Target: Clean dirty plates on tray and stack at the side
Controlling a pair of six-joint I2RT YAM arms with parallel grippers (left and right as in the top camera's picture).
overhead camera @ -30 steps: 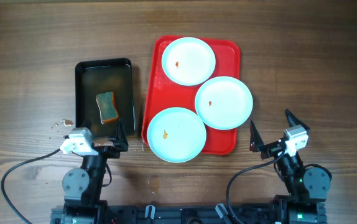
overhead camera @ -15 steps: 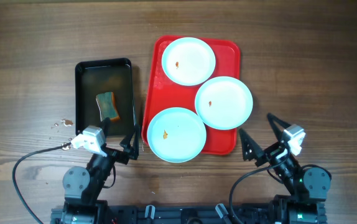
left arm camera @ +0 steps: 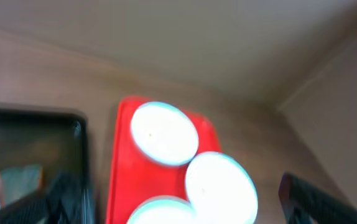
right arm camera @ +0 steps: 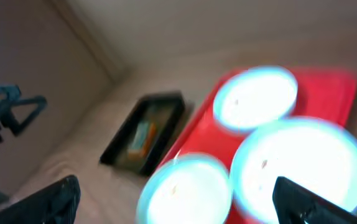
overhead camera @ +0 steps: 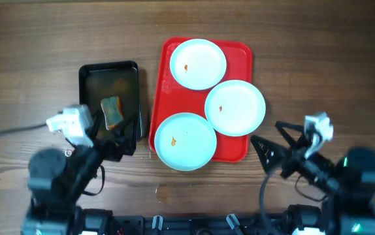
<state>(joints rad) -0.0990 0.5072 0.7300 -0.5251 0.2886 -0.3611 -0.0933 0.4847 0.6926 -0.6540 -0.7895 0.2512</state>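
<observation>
From overhead, we saw stains [overhead camera: 174, 140] on the plates [overhead camera: 198, 63] that the wrist views blurred; the left claw [overhead camera: 117, 138] gaped wide over the black tray [overhead camera: 81, 85], the right claw [overhead camera: 270, 135] wide beside the red tray [overhead camera: 243, 51].

Both your wrist views are blurred. In the left one, the plate [left arm camera: 160, 213] nearest you on the red tray [left arm camera: 112, 168] is cut off below; left of the tray, perhaps a sponge [left arm camera: 18, 183].

overhead: top-down, far | wrists: low, oblique, blurry | shared: tray [overhead camera: 171, 94] + plates [overhead camera: 235, 108]
</observation>
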